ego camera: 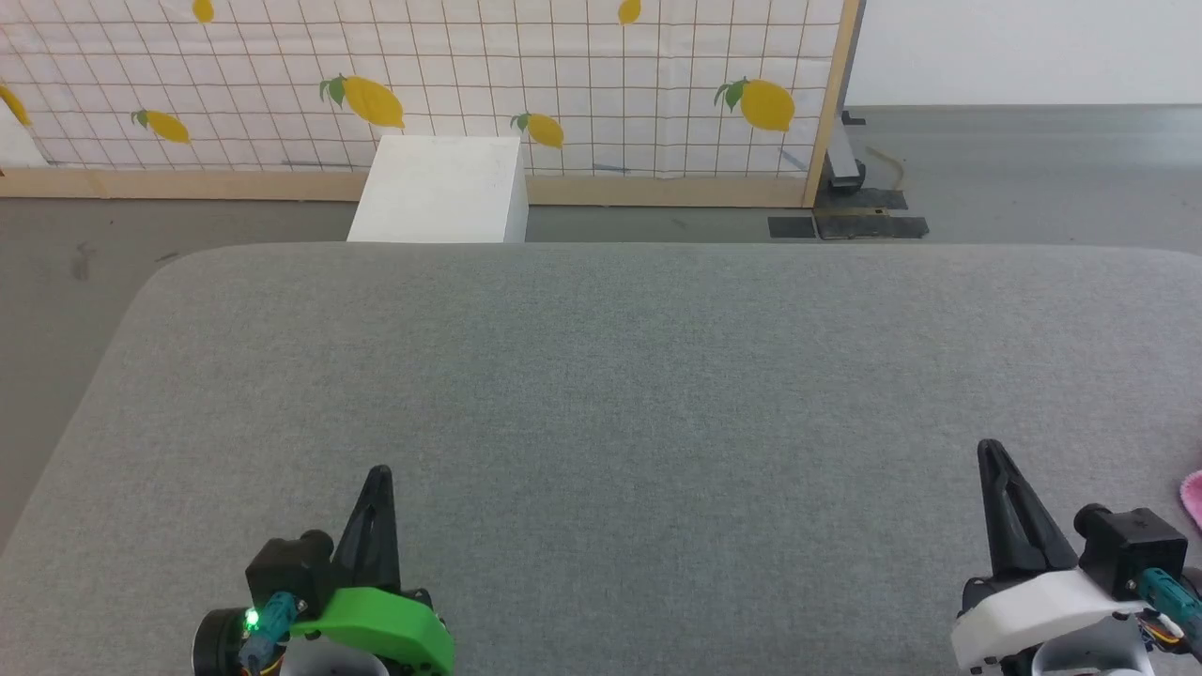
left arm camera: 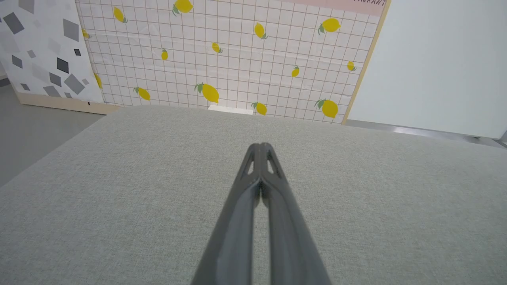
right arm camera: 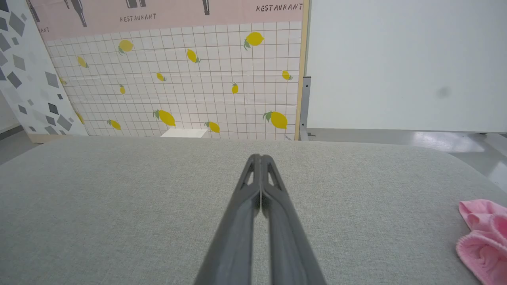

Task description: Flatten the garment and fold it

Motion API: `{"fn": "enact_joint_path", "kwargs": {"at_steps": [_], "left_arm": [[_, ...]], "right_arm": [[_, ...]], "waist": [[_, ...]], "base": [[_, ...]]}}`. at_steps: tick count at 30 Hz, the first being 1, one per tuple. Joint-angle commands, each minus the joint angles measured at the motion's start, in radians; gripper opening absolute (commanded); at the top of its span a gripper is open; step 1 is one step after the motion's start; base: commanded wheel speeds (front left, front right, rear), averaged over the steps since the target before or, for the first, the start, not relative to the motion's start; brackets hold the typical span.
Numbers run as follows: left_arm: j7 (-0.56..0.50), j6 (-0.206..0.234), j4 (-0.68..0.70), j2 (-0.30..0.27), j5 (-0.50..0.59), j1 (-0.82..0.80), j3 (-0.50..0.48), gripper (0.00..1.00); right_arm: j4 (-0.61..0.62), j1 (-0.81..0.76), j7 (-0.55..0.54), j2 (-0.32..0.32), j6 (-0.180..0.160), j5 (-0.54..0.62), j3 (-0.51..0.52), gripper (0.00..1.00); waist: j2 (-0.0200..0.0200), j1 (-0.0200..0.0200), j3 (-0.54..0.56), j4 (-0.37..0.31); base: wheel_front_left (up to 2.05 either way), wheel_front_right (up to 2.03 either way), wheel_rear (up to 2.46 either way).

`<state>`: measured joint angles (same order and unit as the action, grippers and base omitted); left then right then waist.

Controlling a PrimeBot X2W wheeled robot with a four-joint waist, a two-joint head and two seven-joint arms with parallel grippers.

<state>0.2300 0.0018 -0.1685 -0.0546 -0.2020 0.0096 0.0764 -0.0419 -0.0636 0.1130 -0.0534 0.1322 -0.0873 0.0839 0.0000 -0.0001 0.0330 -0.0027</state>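
Note:
The pink garment (right arm camera: 483, 237) lies bunched on the grey padded table at the far right, off to the right of my right gripper; a small edge of the garment (ego camera: 1193, 498) peeks in at the head view's right border. My right gripper (ego camera: 988, 451) (right arm camera: 260, 157) hovers over the table's right front part, shut with nothing between its fingers. At the left front, my left gripper (ego camera: 379, 472) (left arm camera: 261, 145) is also shut and empty, far from the garment.
The grey table (ego camera: 620, 357) stretches wide ahead, with rounded far corners. Beyond its far edge stand a white box (ego camera: 441, 188) on the floor and a lemon-patterned screen (ego camera: 470, 75). A metal stand base (ego camera: 850, 221) sits at the back right.

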Motion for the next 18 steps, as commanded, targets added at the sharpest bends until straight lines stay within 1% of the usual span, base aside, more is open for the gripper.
{"fn": "enact_joint_path", "kwargs": {"at_steps": [1,18], "left_arm": [[-0.005,0.0,0.008,0.001,0.016,-0.001,-0.005,0.0],[-0.04,0.0,0.032,0.001,0.044,-0.002,-0.016,0.0]], "right_arm": [[0.005,0.007,-0.005,0.0,0.0,0.007,-0.004,0.0],[0.011,0.016,-0.022,0.001,0.0,0.019,-0.016,0.0]], "waist": [[0.0,0.0001,0.0,0.0],[0.0,0.0001,-0.005,0.0]], "base": [[0.0,0.0,0.0],[0.0,0.0,0.0]]}}
